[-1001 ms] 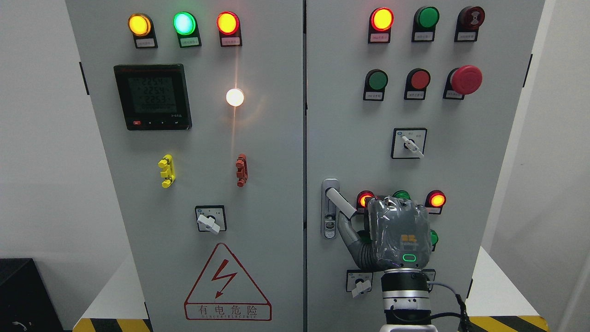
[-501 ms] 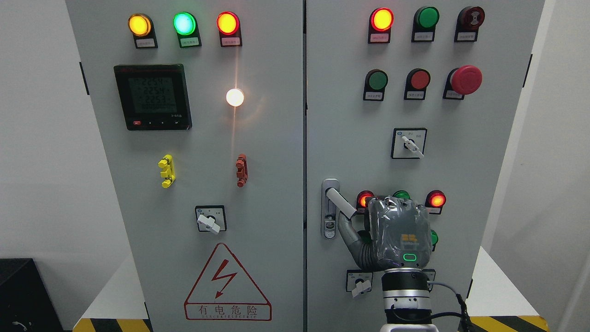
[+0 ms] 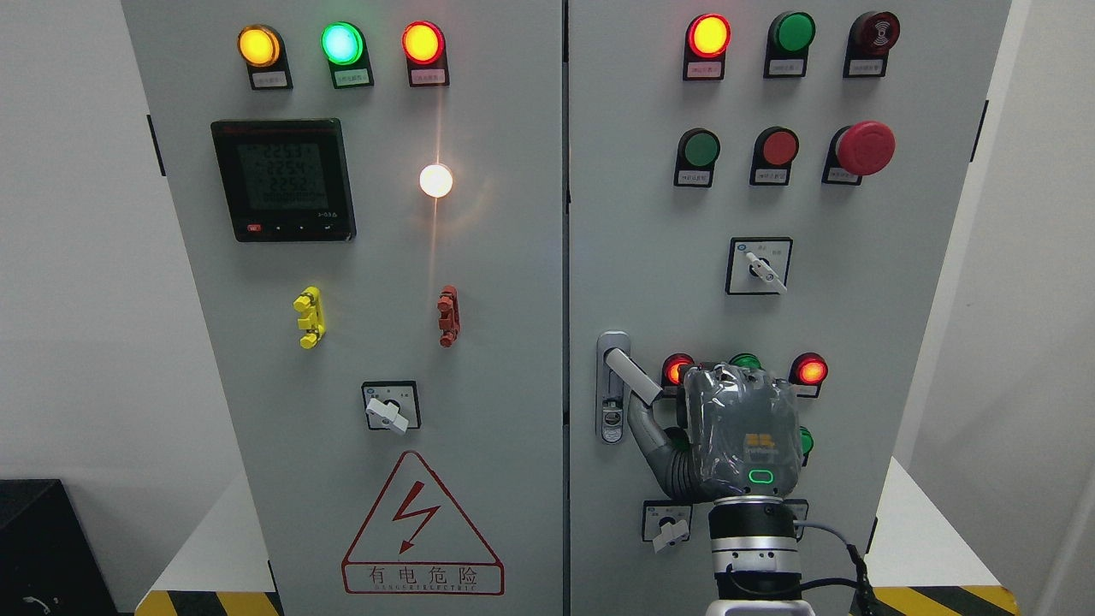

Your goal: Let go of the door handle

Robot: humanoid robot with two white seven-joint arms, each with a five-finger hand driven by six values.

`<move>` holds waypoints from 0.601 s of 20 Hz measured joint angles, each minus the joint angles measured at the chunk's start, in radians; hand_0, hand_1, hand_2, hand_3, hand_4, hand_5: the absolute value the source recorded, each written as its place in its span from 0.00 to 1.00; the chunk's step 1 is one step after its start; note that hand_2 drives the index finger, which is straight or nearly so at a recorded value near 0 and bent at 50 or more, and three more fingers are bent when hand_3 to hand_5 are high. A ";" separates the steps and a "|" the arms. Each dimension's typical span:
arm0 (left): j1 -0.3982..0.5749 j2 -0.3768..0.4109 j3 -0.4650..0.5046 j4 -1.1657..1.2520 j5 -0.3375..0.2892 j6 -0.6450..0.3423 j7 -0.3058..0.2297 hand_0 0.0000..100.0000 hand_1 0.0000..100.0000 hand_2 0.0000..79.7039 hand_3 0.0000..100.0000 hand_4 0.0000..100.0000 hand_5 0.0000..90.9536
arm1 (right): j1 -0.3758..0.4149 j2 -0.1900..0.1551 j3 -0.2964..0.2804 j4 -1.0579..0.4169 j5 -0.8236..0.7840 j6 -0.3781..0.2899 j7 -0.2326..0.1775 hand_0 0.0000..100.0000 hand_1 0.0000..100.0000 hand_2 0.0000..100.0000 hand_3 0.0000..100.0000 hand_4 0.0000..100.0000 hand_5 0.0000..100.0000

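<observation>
Grey two-door control cabinet [image 3: 479, 282] fills view, white walls either side. Door handle [image 3: 631, 375] sits at left edge of right door [image 3: 650, 214], swung out, angled down-right. Right hand [image 3: 736, 436] directly below-right of it, thumb reaching up toward handle's tip; contact or grasp cannot be told. Warning triangle [image 3: 421, 526] near left door's bottom edge.

Right hand [image 3: 742, 436] hides its fingers (grip unclear).
</observation>
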 measured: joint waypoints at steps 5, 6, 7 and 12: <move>0.000 0.000 0.000 0.000 0.000 0.000 0.000 0.12 0.56 0.00 0.00 0.00 0.00 | -0.001 0.000 -0.001 0.000 -0.001 -0.001 0.002 0.49 0.33 0.89 1.00 1.00 1.00; 0.000 0.000 0.000 0.000 0.000 0.000 0.000 0.12 0.56 0.00 0.00 0.00 0.00 | -0.001 0.000 -0.001 0.000 -0.001 -0.001 0.002 0.49 0.33 0.89 1.00 1.00 1.00; 0.000 0.000 0.000 0.000 0.000 0.000 0.000 0.12 0.56 0.00 0.00 0.00 0.00 | -0.001 0.000 -0.001 0.000 -0.001 -0.001 0.002 0.49 0.33 0.89 1.00 1.00 1.00; 0.000 0.000 0.000 0.000 0.000 0.000 0.000 0.12 0.56 0.00 0.00 0.00 0.00 | -0.001 0.000 -0.003 -0.001 -0.001 -0.001 -0.001 0.49 0.33 0.89 1.00 1.00 1.00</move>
